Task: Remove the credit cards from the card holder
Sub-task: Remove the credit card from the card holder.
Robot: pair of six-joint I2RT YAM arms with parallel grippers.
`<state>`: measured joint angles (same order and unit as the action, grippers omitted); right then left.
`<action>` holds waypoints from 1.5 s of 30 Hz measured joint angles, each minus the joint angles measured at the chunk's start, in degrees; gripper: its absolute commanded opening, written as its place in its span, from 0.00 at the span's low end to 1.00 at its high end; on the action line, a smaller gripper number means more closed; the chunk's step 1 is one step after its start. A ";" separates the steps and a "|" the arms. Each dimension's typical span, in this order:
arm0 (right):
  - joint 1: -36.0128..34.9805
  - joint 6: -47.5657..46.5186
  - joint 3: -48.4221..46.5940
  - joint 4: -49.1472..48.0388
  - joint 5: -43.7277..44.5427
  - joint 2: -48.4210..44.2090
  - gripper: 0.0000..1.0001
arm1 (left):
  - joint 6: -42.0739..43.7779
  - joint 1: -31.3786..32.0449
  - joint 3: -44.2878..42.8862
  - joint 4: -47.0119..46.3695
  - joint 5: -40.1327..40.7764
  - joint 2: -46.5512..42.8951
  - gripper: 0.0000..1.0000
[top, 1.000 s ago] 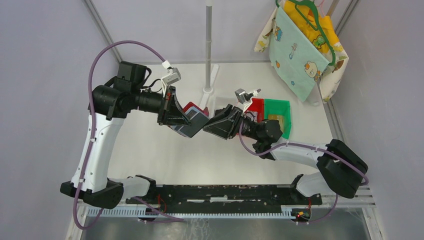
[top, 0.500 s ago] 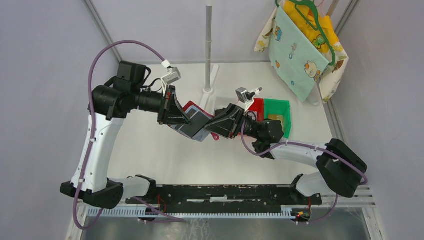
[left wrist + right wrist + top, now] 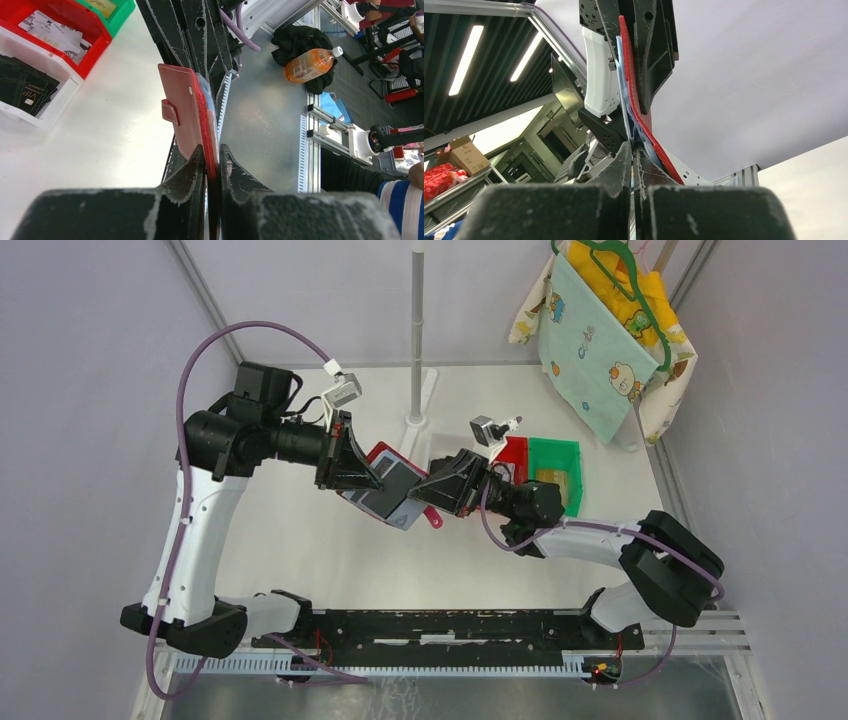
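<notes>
White table, mid-frame | left gripper clamps glossy card holder | right gripper pinches credit cards edge-on; likely thin, stiff, slick.

We see the card holder as glossy red, leather-like material. The credit cards in it look like smooth dark-grey plastic. The left gripper is matt black plastic, scuffed whitish at its edges. The table is smooth and white with a faint sheen. At upper left of the left wrist view, the red bin is shiny plastic.
</notes>
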<state>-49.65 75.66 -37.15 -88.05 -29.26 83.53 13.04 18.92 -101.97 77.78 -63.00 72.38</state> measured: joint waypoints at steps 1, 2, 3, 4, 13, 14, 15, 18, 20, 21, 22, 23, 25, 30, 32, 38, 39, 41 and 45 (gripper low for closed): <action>-0.02 0.00 0.11 -0.17 0.00 -0.04 0.00 | -0.02 0.02 -0.04 0.00 -0.13 0.00 0.14; -0.02 -0.04 0.37 -0.26 0.07 -0.26 0.00 | -0.04 0.02 -0.04 0.00 -0.20 0.02 0.13; -0.02 -0.11 0.68 -0.28 0.24 -0.55 0.00 | -0.07 0.07 -0.04 0.02 -0.26 0.11 0.12; -0.13 -0.31 1.14 -0.26 0.42 -0.98 0.00 | -0.13 0.15 -0.04 0.00 -0.37 0.15 0.12; -0.57 -2.95 4.68 -0.02 2.49 -4.66 0.00 | -2.10 0.83 -0.09 -0.74 -1.57 1.14 0.12; -0.57 -3.10 4.94 -0.02 2.62 -4.90 0.00 | -2.12 0.83 -0.09 -0.92 -1.60 1.14 0.11; -0.50 -3.26 5.44 -0.13 2.56 -5.33 0.00 | -2.12 0.79 -0.11 -0.98 -1.60 1.14 0.11; -0.46 -3.58 6.38 -0.48 2.43 -6.40 0.00 | -2.14 0.24 -0.63 -1.42 -1.53 1.09 0.11; -0.44 -3.82 6.43 -0.68 2.38 -6.80 0.00 | -2.16 0.17 -0.85 -1.62 -1.55 1.07 0.10; -0.44 -3.93 6.43 -0.68 2.36 -6.88 0.00 | -2.16 0.17 -0.94 -1.64 -1.55 1.07 0.09; -0.42 -4.02 6.43 -0.66 2.34 -6.97 0.00 | -2.16 0.17 -0.96 -1.66 -1.55 1.03 0.08; -0.37 -4.22 6.43 -0.66 2.34 -7.02 0.01 | -2.16 0.17 -0.96 -1.66 -1.55 0.98 0.05; -0.35 -4.61 6.43 -0.57 2.34 -7.17 0.10 | -2.16 0.15 -0.96 -1.68 -1.53 0.92 0.02; -0.94 -5.01 6.08 -0.63 2.40 -7.08 0.29 | -3.19 0.15 -0.72 -2.93 -0.11 0.28 0.02; -1.42 -5.01 4.98 -0.74 2.43 -6.36 0.24 | -4.13 0.13 -0.52 -3.67 1.07 -0.13 0.02; -1.75 -3.52 3.19 -0.76 3.48 -2.82 0.00 | -5.09 0.07 -0.50 -4.46 2.99 -0.59 0.02; -1.73 -3.50 3.19 -0.70 3.67 -2.69 0.00 | -5.11 0.07 -0.50 -4.42 3.17 -0.59 0.02; -1.70 -3.32 3.21 -0.70 3.89 -2.62 0.00 | -5.09 0.07 -0.50 -4.42 3.58 -0.59 0.02; -0.22 -3.98 4.92 1.14 3.52 -4.81 0.00 | -5.09 0.07 -0.72 -4.15 5.03 -0.22 0.02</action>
<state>-49.87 71.68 -32.23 -86.91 -25.74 78.72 7.94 18.98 -102.69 73.63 -57.98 72.16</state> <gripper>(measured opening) 0.007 0.171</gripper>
